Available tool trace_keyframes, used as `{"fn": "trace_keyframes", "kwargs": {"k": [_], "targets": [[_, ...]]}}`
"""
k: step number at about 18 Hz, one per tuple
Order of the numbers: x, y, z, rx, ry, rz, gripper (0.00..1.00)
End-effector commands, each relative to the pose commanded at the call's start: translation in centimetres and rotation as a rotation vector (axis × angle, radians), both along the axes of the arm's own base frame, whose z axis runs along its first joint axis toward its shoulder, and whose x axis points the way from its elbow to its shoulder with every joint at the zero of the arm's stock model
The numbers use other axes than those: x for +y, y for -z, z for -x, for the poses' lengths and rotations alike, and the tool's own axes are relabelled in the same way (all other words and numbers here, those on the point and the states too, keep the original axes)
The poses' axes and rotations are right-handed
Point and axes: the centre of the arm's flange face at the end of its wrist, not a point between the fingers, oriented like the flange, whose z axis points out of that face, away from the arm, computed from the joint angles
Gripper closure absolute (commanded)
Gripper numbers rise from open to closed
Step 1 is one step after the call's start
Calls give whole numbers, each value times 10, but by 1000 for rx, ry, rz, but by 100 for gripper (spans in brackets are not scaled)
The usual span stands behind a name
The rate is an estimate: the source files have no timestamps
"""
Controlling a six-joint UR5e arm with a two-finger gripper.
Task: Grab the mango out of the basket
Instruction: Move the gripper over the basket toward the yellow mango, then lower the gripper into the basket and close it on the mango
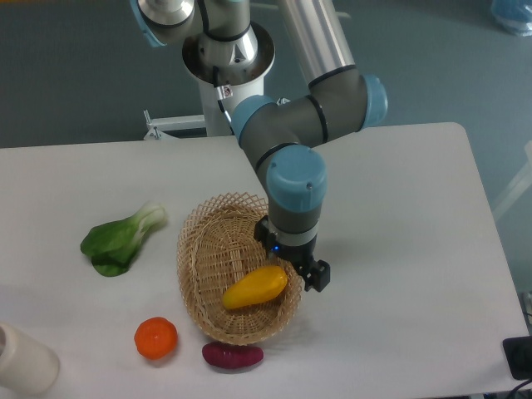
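The mango point(254, 287), yellow with an orange tinge, lies slanted in the front half of the basket point(208, 249), an oval tan wicker basket in the middle of the table. My gripper point(299, 273) hangs over the basket's right rim, just at the mango's right end. One black finger point(317, 275) shows to the right of the mango, apart from it. The other finger shows to the left of the wrist. The jaws look open, with nothing held.
A round orange fruit point(155, 337) and a dark purple vegetable point(233, 355) lie in front of the basket. A green leafy vegetable point(120, 241) lies to its left. A white cylinder point(23, 359) stands at the front left corner.
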Motion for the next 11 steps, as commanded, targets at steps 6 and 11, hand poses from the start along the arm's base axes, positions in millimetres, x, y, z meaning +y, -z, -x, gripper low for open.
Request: {"fn": "trace_keyframes", "kwargs": {"k": [6, 11], "targets": [[14, 10, -25, -13, 11, 12, 0], [26, 17, -38, 16, 16, -11, 0]]}}
